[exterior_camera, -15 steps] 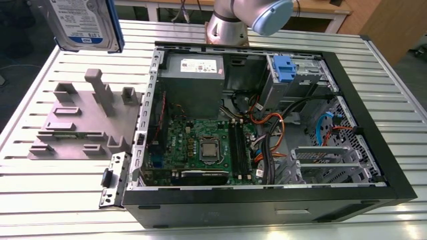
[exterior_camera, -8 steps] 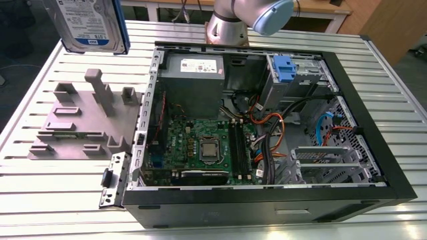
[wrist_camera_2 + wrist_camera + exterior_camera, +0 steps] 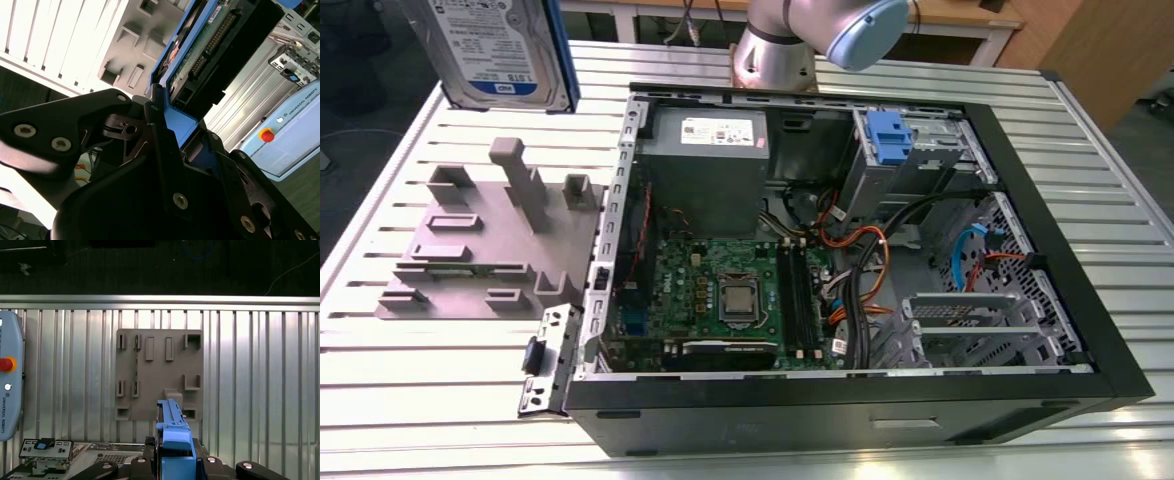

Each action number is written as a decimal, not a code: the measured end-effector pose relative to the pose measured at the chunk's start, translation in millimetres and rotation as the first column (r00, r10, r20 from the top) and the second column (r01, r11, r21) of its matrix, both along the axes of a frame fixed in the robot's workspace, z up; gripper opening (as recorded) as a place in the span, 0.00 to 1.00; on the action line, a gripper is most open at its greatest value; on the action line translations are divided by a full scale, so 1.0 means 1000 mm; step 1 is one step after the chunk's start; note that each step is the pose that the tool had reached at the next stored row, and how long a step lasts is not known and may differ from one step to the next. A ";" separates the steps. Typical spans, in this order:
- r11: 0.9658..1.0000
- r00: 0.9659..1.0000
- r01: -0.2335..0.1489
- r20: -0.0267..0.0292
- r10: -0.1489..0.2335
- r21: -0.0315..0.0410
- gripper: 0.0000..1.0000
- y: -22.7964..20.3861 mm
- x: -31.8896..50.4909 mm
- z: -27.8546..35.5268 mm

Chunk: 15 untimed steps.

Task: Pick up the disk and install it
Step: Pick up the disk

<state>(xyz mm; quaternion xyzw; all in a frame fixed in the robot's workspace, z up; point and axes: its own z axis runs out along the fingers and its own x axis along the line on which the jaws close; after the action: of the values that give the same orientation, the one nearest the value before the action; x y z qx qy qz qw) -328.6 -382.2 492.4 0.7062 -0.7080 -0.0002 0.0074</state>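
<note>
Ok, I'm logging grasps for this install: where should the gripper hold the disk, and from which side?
At one end, coming from above, as the gripper has it now. The disk hangs upright over the table, so its lower end and blue side rails are free, probably what sliding it into the case needs.

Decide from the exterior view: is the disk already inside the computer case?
No, the disk hangs above the grey holder, outside the case.
</note>
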 end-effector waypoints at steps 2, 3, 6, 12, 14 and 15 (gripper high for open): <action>1.000 1.000 0.000 0.000 0.000 -0.001 0.36 -0.0002 0.0000 0.0001; 1.000 1.000 0.000 0.000 0.000 -0.001 0.36 -0.0003 0.0000 0.0001; 1.000 1.000 0.000 0.000 0.000 -0.001 0.36 -0.0003 0.0000 0.0000; 1.000 1.000 0.000 0.000 0.000 -0.001 0.36 -0.0003 0.0016 0.0001; 1.000 1.000 0.000 0.000 0.000 -0.001 0.36 -0.0003 0.0024 0.0001; 1.000 1.000 0.000 0.000 0.000 -0.001 0.36 -0.0003 0.0029 0.0001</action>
<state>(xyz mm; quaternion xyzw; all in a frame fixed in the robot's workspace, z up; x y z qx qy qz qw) -325.8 -382.5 492.4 0.7062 -0.7079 0.0003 0.0079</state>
